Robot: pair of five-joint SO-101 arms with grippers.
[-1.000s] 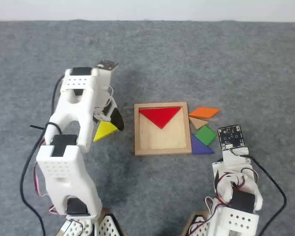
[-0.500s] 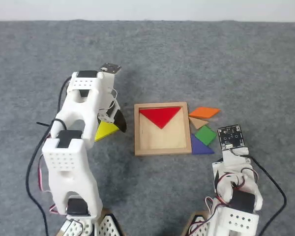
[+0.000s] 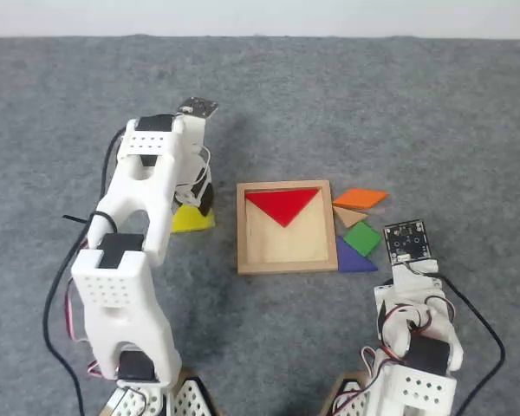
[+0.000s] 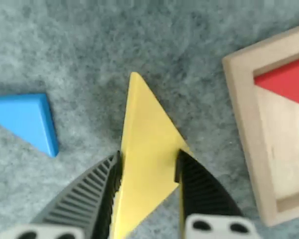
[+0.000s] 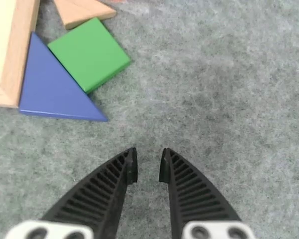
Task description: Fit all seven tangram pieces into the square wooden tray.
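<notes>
The square wooden tray [image 3: 243, 227] lies mid-table with a red triangle [image 3: 282, 205] in its far half. In the left wrist view my left gripper [image 4: 148, 169] is shut on a yellow triangle [image 4: 147, 149], one finger against each side, just left of the tray [image 4: 241, 99]. The high view shows that yellow triangle [image 3: 191, 220] under the left gripper [image 3: 197, 201]. A light blue triangle [image 4: 27, 119] lies on the mat close by. My right gripper [image 5: 147, 167] hovers over bare mat with its fingers together and nothing between them, near a purple-blue triangle [image 5: 52, 89] and a green square [image 5: 88, 52].
Right of the tray lie an orange parallelogram [image 3: 360, 198], a tan triangle [image 3: 348, 215], the green square [image 3: 362, 237] and the purple-blue triangle [image 3: 354, 258]. Grey mat [image 3: 329, 104] covers the table, with open room at the far side and in front of the tray.
The left arm has swung a little to the right and farther back. The yellow triangle has turned and shifted with the gripper. The right arm has stayed still.
</notes>
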